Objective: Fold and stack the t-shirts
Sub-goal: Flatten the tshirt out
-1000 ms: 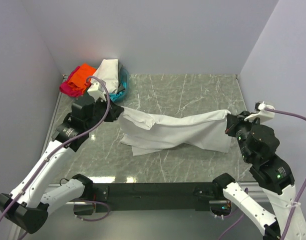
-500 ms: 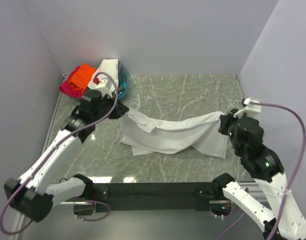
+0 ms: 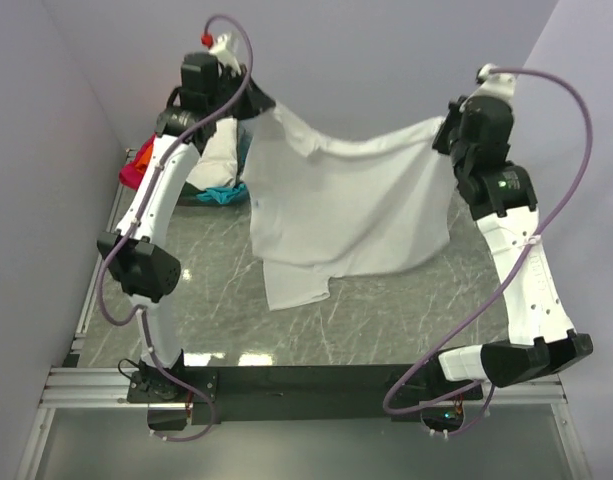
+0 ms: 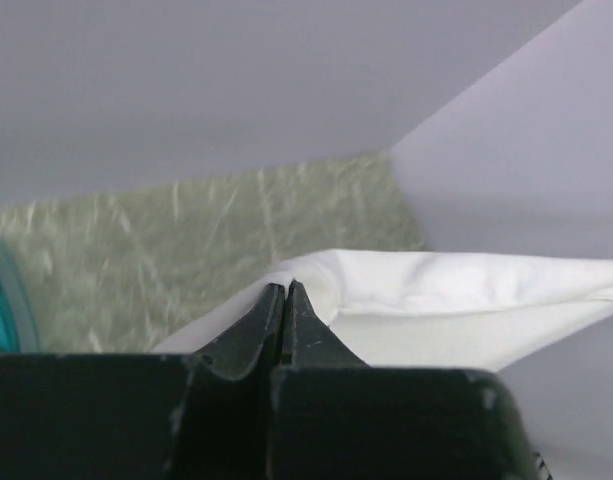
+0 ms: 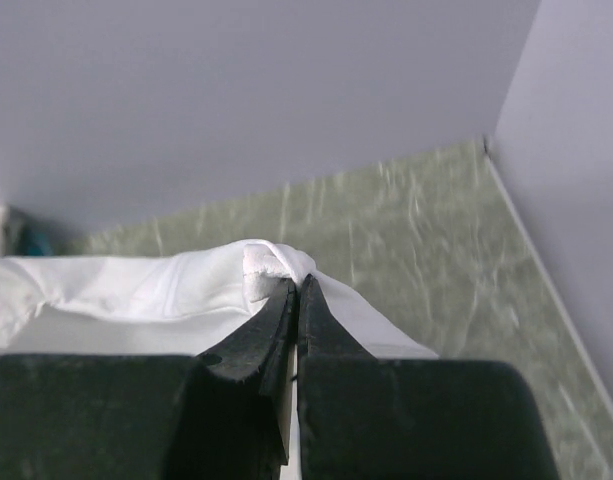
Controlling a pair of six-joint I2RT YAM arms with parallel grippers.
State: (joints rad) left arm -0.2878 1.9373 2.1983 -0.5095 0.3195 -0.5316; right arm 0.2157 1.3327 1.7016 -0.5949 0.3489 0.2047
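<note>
You have the left gripper (image 3: 256,105) and right gripper (image 3: 445,128) each clamped on the white shirt (image 3: 336,200); it hangs spread over the table (image 3: 406,310).

Left arm (image 3: 161,185) and right arm (image 3: 521,270) held high, spread wide — left fingers (image 4: 261,330) and right fingers (image 5: 271,330) pinched shut.

Place: I am working in a robot test cell in a lab, not a lived-in room.
Walls: plain pale panels (image 3: 386,60) box in the table on its left, far and right edges.
Table: a grey-green marble-patterned top (image 3: 386,310).
Mounting: a black bar (image 3: 316,380) on an aluminium frame (image 3: 86,378) runs along the near edge.
Arms: my left arm (image 3: 156,195) and right arm (image 3: 521,260), white and black, rise from that bar.
Props: coloured t-shirts (image 3: 138,168) heaped at the far left corner.
</note>
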